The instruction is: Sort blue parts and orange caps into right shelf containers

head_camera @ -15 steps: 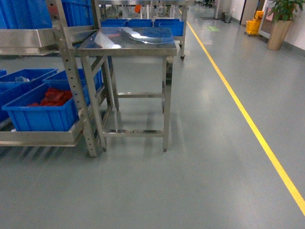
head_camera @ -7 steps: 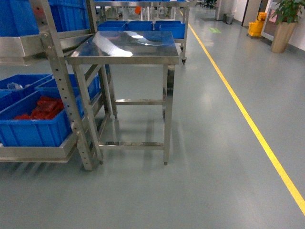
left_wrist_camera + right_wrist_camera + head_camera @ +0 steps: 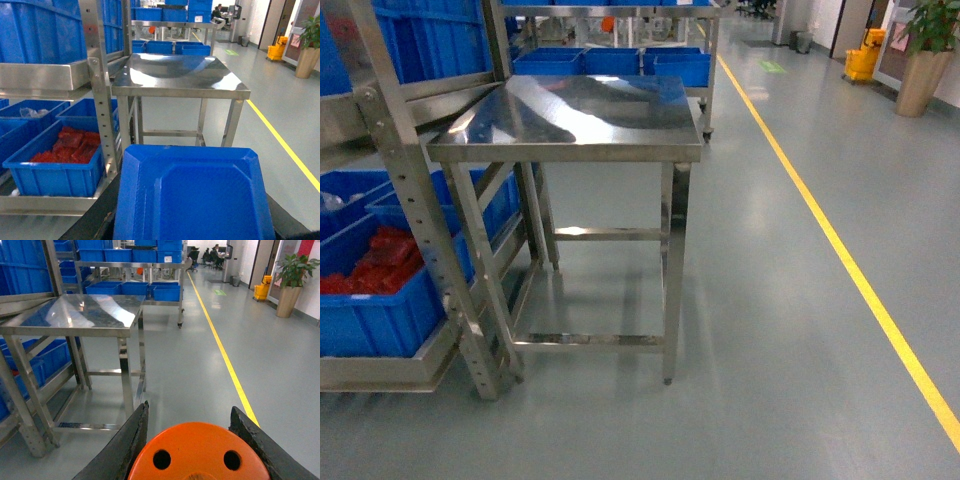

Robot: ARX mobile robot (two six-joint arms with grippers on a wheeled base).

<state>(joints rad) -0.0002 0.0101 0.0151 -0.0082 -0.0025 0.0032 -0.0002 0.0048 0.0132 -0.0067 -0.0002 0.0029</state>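
Note:
In the left wrist view a bright blue part point(image 3: 195, 195) fills the lower frame, and my left gripper point(image 3: 192, 217) is shut on it, with dark fingers point(image 3: 97, 215) showing at its sides. An orange cap point(image 3: 197, 455) with two round holes sits between the black fingers point(image 3: 127, 442) of my right gripper point(image 3: 190, 412), which is shut on it. Large blue bins stand on the steel rack at the left point(image 3: 380, 310) and on a far shelf point(image 3: 610, 62). Neither gripper appears in the head view.
A bare steel table point(image 3: 570, 110) stands straight ahead, next to the rack's post point(image 3: 410, 210). The low left bin point(image 3: 55, 175) holds red pieces. A yellow floor line point(image 3: 840, 250) runs along the right. A potted plant point(image 3: 925, 50) is far right.
The head view has closed in on the steel table. The table and rack now appear larger and lower in the frame, and the rack has slid toward the left edge.

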